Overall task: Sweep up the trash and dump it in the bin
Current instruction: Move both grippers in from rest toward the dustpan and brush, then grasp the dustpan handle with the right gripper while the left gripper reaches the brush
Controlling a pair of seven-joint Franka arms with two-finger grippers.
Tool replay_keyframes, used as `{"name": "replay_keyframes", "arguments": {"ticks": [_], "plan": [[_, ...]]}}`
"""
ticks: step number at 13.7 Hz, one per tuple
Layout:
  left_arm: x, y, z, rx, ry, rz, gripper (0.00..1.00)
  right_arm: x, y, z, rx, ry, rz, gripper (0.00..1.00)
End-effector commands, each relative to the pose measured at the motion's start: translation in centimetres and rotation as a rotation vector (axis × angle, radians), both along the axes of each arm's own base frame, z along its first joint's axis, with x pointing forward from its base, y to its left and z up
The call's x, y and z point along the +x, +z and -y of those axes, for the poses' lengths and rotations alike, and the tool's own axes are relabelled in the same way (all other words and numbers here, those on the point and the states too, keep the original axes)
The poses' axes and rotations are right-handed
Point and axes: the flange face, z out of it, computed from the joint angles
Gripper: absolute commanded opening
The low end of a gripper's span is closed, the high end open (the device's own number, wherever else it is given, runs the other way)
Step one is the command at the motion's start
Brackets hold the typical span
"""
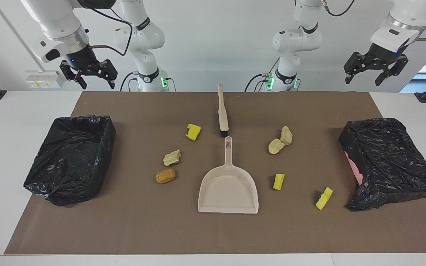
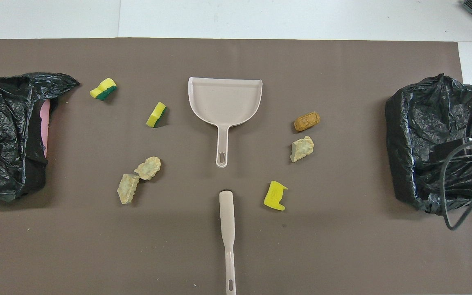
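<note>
Trash (image 1: 170, 167) lies scattered on the brown mat (image 1: 131, 229) around the dustpan (image 1: 228, 192) and brush (image 1: 222, 116): 7 scraps, 3 toward the right arm's end, 4 toward the left arm's. Both hands hang high, well apart from it, released and empty: right hand (image 1: 94, 78) over a black-bagged bin, left hand (image 1: 362, 76) likewise. No writing is readable.

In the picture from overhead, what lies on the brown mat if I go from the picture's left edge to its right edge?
Black-bagged bin showing pink → yellow-green sponge piece → pale tan rock-like chunk → beige plastic dustpan → bright yellow sponge scrap → orange-brown lump → second black-bagged bin.
</note>
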Motion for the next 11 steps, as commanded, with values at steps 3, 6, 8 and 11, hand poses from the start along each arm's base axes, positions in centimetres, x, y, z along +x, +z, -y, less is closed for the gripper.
{"name": "replay_keyframes", "arguments": {"ticks": [3, 6, 8, 11], "plan": [[-3.0, -3.2, 4.7, -0.005, -0.033, -0.030, 1.00, 1.4, -2.1, -1.6, 0.014, 0.002, 0.042, 1.00], [-5.2, -8.1, 10.8, -0.025, -0.002, -0.018, 1.00, 4.0, -5.3, -4.2, 0.004, -0.021, 0.001, 1.00], [-7.1, -11.5, 15.6, -0.014, 0.020, -0.030, 1.00, 6.1, -6.2, -5.4, 0.004, -0.048, -0.001, 1.00], [-11.7, -16.1, 21.1, -0.003, 0.030, -0.031, 1.00, 8.5, -7.2, -10.2, -0.013, -0.096, -0.010, 1.00]]}}
